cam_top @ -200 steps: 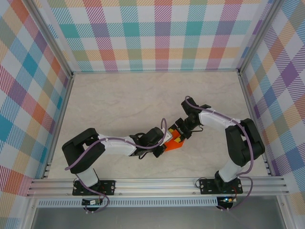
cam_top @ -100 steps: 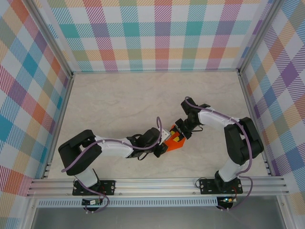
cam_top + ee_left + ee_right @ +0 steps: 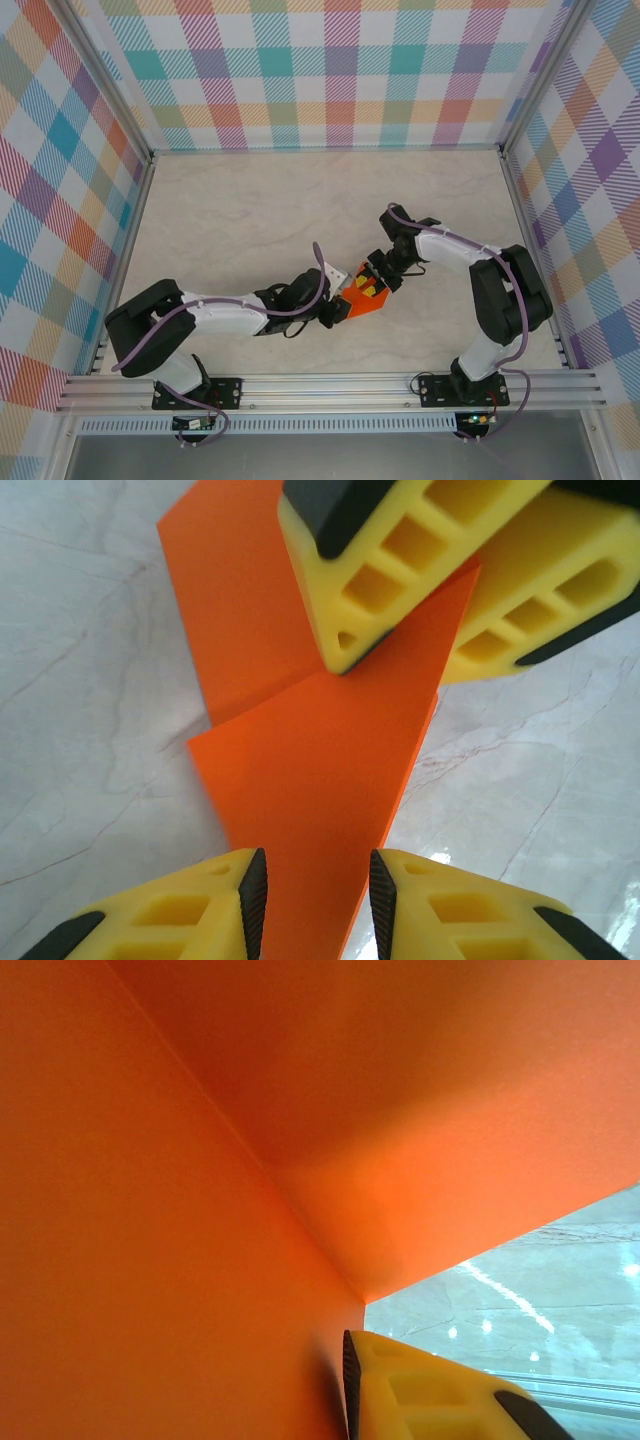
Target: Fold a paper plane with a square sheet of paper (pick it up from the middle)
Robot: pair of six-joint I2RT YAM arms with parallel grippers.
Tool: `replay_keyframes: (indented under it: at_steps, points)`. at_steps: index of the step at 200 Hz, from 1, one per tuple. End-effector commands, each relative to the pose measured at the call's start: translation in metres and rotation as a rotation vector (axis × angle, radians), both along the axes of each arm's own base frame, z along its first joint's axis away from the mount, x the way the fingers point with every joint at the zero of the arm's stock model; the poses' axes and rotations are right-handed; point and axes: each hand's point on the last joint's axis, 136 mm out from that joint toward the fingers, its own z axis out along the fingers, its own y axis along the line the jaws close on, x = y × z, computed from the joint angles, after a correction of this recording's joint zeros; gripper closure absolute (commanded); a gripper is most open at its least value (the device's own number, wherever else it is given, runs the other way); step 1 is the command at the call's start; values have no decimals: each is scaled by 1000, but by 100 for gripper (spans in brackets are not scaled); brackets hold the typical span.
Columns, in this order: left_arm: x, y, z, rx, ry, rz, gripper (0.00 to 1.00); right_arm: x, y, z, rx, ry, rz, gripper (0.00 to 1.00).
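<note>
The orange square sheet of paper (image 3: 358, 303), folded into overlapping layers, is near the table's middle. In the left wrist view, the paper (image 3: 310, 760) is held above the marble top and narrows toward me. My left gripper (image 3: 312, 885) is open, its pads standing apart on either side of the paper's near end with gaps showing. My right gripper (image 3: 405, 660) grips the paper's far edge between its yellow fingers (image 3: 380, 570). In the right wrist view the paper (image 3: 180, 1210) rises close to the lens, and one finger (image 3: 420, 1395) presses against it. From above, the left gripper (image 3: 337, 308) and right gripper (image 3: 376, 282) face each other across the paper.
The marble tabletop (image 3: 250, 210) stretches bare behind and to the left of the grippers. Checkered walls (image 3: 330, 70) enclose three sides. An aluminium rail (image 3: 330, 385) runs along the near edge by the arm bases.
My left gripper has let go of the paper, opened, and risen a little. My right gripper has closed on the paper's far edge.
</note>
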Motion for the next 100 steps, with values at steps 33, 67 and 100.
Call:
replay_keyframes:
  at_steps: [33,67,100]
  points:
    - [-10,0,-16,-6,46,0,66,-5,5,2,14,41,15,77]
    - [-11,-10,-20,-23,54,-31,65,-5,5,3,17,41,14,77]
    - [-12,-15,-21,-37,57,-50,65,-5,6,4,17,41,15,78]
